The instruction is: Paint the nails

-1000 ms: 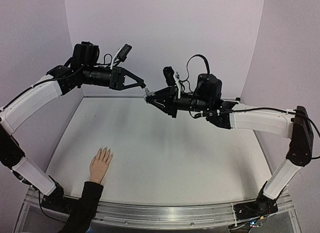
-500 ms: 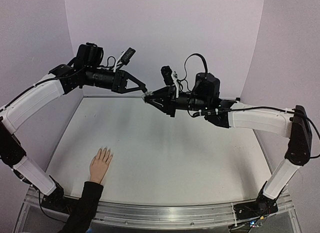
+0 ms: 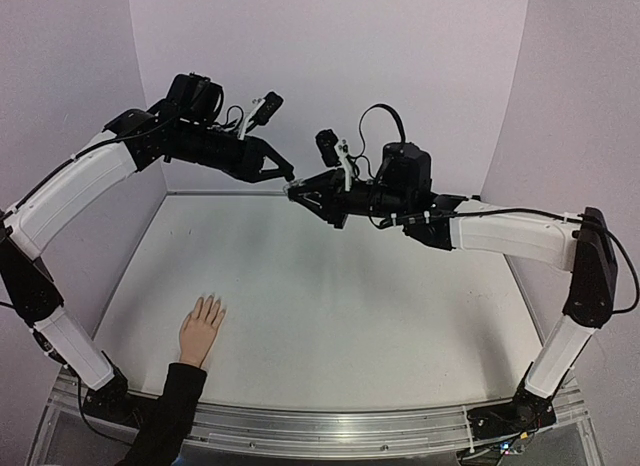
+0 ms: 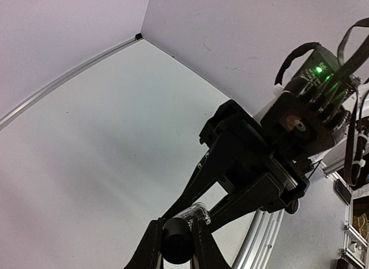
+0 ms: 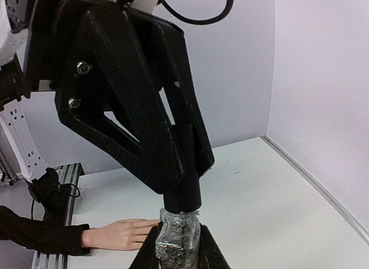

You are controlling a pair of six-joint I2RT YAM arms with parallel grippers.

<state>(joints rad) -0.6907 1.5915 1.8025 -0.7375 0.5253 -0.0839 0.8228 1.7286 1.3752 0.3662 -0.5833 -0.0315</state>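
White table (image 3: 350, 316), lilac walls (image 3: 330, 66). Hand (image 3: 202, 328), nails (image 3: 211, 303): well below bottle (image 5: 179, 230). Right gripper (image 5: 177, 254) clamped on bottle, left gripper (image 4: 177, 241) on its cap (image 5: 185, 197). I fear a spill if either slips.

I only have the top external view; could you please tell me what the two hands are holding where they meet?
Observer: The right hand is clamped on a small glittery bottle, seen from its wrist.
Operator: And the left hand?
Observer: It pinches the black cap.
Operator: Is the cap off?
Observer: It sits right atop the bottle; whether it is loosened, I cannot tell.
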